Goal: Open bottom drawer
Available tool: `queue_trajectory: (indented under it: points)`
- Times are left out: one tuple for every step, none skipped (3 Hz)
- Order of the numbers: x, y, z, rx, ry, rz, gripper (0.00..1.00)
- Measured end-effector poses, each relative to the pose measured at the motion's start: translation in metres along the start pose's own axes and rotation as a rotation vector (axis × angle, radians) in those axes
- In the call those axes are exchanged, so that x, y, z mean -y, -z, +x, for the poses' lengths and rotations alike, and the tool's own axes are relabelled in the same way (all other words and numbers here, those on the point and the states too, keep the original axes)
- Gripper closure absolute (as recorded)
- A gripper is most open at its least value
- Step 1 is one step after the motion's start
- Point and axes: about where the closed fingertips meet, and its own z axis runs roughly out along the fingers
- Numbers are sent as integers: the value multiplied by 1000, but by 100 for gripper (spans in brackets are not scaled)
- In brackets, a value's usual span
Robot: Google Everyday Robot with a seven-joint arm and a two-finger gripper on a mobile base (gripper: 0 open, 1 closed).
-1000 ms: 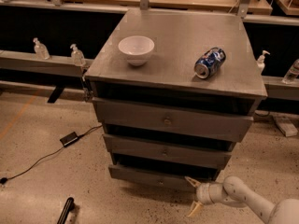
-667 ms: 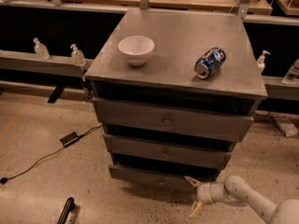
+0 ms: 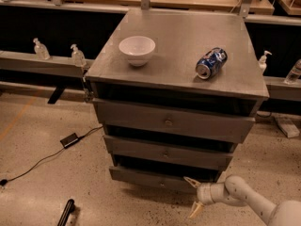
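Note:
The grey cabinet (image 3: 178, 69) has three drawers. The bottom drawer (image 3: 141, 177) is the lowest and narrowest, a plain grey front with a small round knob (image 3: 161, 184). It sits slightly out from the cabinet. My gripper (image 3: 193, 197) is low at the drawer's right end, right of the knob, its two pale fingers spread open. One fingertip (image 3: 187, 179) is at the drawer front, between the knob and the right edge, the other (image 3: 194, 213) points down toward the floor. It holds nothing.
A white bowl (image 3: 137, 49) and a blue can (image 3: 211, 63) lying on its side are on the cabinet top. Middle drawer (image 3: 164, 153) and top drawer (image 3: 169, 121) are above. A power brick with cable (image 3: 70, 140) and a dark object (image 3: 66, 213) lie on the floor at left.

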Motion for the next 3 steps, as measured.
queue_trajectory:
  points:
    - [14, -6, 5, 5, 20, 16, 0]
    - [32, -16, 12, -2, 35, 24, 0]
    - [43, -30, 29, -12, 7, 10, 0]
